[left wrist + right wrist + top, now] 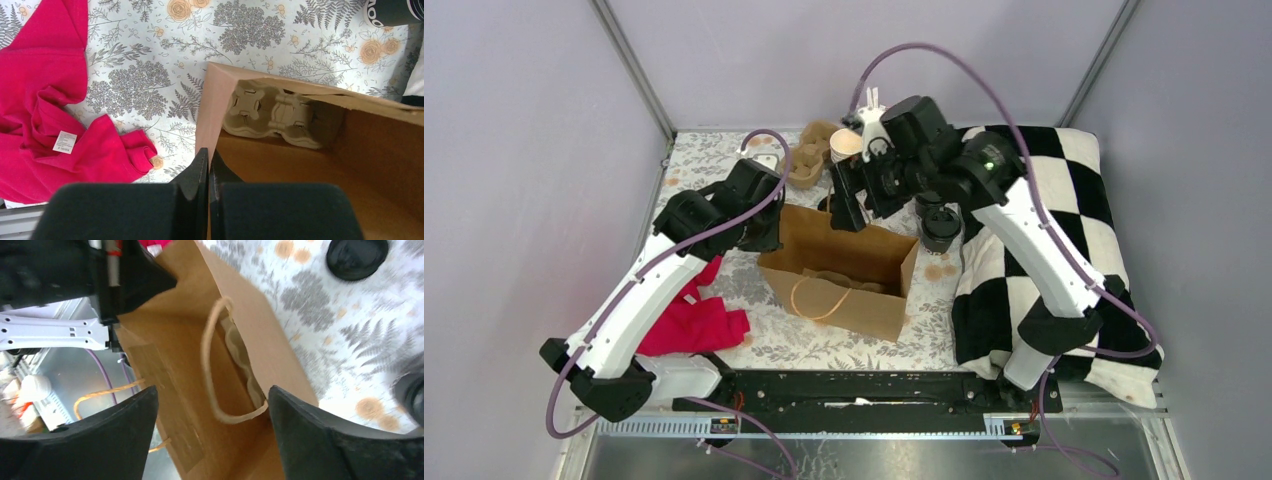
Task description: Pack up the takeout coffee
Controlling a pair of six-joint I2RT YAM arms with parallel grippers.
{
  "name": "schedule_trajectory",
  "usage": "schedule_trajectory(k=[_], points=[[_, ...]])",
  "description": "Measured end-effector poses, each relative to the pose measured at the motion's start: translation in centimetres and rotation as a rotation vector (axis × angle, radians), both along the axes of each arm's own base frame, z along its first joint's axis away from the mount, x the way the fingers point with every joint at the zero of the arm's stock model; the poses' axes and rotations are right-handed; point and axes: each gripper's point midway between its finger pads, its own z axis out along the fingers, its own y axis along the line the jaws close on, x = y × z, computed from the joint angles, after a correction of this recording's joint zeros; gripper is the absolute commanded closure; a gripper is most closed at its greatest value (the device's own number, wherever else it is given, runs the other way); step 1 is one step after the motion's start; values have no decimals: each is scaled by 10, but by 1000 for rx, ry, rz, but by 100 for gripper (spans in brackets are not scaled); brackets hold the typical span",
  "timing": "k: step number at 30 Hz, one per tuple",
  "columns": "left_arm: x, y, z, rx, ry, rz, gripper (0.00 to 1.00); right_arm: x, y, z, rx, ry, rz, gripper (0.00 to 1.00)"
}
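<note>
Far left of the paper bag [839, 275]: pink cloth [689, 322] crumpled on the worktop [824, 345], not in play. L arm [639, 295] is at the bag's left rim, jaws pressed together on the paper edge, apparently holding the mouth open. Inside the bag a pulp cup carrier [272, 112] lies on the floor, sockets bare. R arm [1024, 230] hangs over the bag's rear rim, jaws spread wide w/ nothing in them. Just right of the bag stands the takeout coffee [941, 230], lid on, upright, just beside the checked cushion [1064, 260]. My read: the paper wall is light but soft, so a hard squeeze means a dented cup and a popped lid. Can't tell if it's filled. Best taken across the body below the lid rim, gently, kept upright.
</note>
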Motion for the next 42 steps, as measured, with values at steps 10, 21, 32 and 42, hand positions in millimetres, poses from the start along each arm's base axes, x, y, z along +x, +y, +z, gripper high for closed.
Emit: schedule_trajectory(k=[10, 21, 32, 42], points=[[-9, -1, -1, -29, 22, -10, 100, 16, -55, 88, 158, -178, -282, 0], [-26, 19, -1, -44, -22, 25, 100, 81, -202, 7, -122, -131, -803, 0], [-23, 8, -2, -98, -41, -5, 100, 119, -205, -156, -427, 191, -684, 0], [-22, 3, -3, -116, -42, -15, 100, 132, -199, -195, -515, 251, -578, 0]])
